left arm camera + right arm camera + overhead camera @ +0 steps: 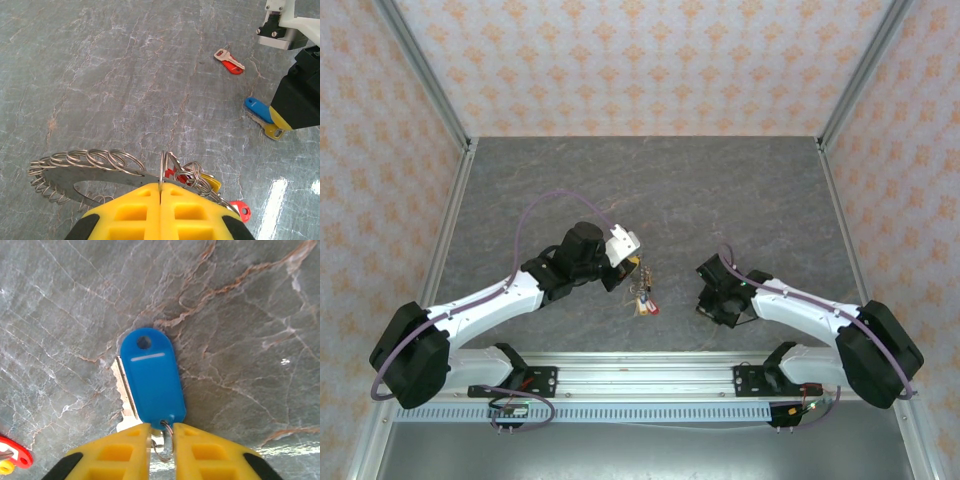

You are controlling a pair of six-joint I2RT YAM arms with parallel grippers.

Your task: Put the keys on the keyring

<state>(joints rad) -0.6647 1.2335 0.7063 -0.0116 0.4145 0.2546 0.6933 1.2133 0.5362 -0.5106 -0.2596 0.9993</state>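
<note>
1. Top view: left pincer [629,268] holds the keyring [636,279], with tagged keys [643,299] bunched below it. The right pincer [711,297] is low on the bench [720,190], near it.
2. Left wrist: the left pincer is pressed together on the keyring's rim, red and yellow tags beside it. A red-tag key [229,60] lies loose on the bench. A blue-tag key [258,110] lies at the right pincer.
3. Right wrist: the right pincer's fingers [125,447] straddle the blue-tag key's wire loop [166,440] with a narrow gap. It is not clamped yet.

Silver key [122,386] mostly hidden under blue tag [152,380]; red tag [12,456] cut by edge.
</note>
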